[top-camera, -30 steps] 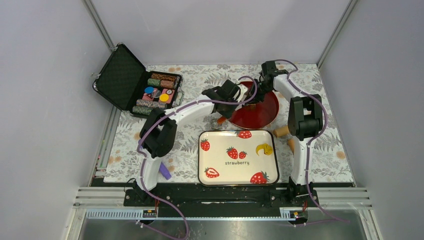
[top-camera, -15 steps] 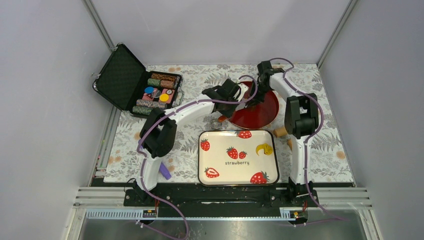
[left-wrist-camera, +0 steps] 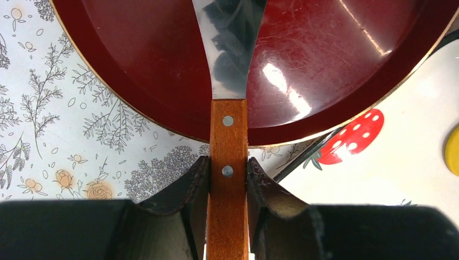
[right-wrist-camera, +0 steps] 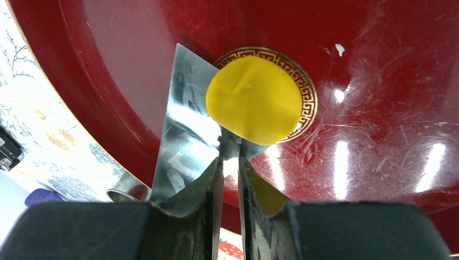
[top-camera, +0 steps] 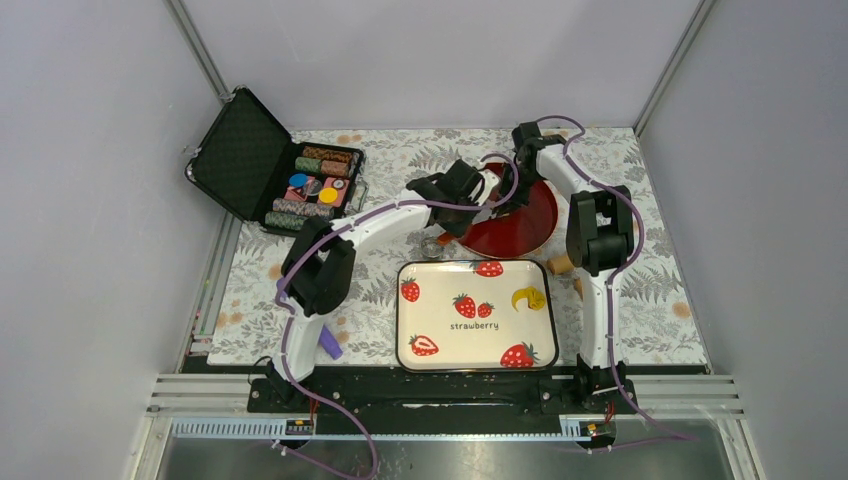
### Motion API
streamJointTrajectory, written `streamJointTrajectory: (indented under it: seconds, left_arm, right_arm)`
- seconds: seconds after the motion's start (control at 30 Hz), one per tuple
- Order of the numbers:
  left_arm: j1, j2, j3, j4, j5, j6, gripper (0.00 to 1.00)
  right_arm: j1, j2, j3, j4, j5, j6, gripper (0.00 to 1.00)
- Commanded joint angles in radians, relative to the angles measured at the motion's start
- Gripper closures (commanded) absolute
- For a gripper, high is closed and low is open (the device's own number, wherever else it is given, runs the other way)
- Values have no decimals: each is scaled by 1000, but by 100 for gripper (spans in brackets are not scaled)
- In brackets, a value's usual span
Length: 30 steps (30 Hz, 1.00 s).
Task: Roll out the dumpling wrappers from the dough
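A round yellow dumpling wrapper (right-wrist-camera: 254, 100) lies flat over the gold emblem of the red plate (right-wrist-camera: 379, 108), its left edge resting on a metal spatula blade (right-wrist-camera: 184, 124). My left gripper (left-wrist-camera: 228, 162) is shut on the spatula's wooden handle (left-wrist-camera: 227, 135), with the blade (left-wrist-camera: 230, 49) reaching over the plate (left-wrist-camera: 135, 65). My right gripper (right-wrist-camera: 230, 160) hovers at the wrapper's near edge, jaws almost together with a thin slit and nothing seen in it. The dough (top-camera: 527, 297), a yellow crescent, sits on the strawberry tray (top-camera: 420, 340). Both grippers (top-camera: 480, 198) (top-camera: 510, 195) meet over the plate (top-camera: 535, 228).
An open black case of poker chips (top-camera: 315, 180) stands at the back left. A wooden rolling pin (top-camera: 560, 263) lies right of the tray. A metal ring cutter (top-camera: 437, 243) sits beside the plate. A purple object (top-camera: 329, 346) lies near the left arm's base.
The right arm's elbow has swung a little left and its gripper has shifted slightly over the plate. The left arm and spatula have stayed put.
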Motion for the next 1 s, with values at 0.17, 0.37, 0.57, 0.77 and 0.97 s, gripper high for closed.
streamJointTrajectory:
  seconds: [0.17, 0.37, 0.57, 0.77, 0.97]
  left_arm:
    - [-31, -12, 47, 10, -38, 38, 100]
    - [-31, -15, 54, 10, -56, 26, 100]
    - [-30, -25, 58, 2, -59, 18, 100]
    - [-29, -43, 52, -4, -51, 14, 100]
    - [-29, -67, 54, -23, -64, 16, 100]
  right_arm:
    - [11, 35, 71, -53, 37, -17, 77]
    - [11, 46, 95, -82, 69, -31, 77]
    - [12, 64, 128, -119, 106, -49, 76]
    - [17, 76, 149, -144, 159, -70, 76]
    - [20, 90, 168, -158, 176, -77, 75]
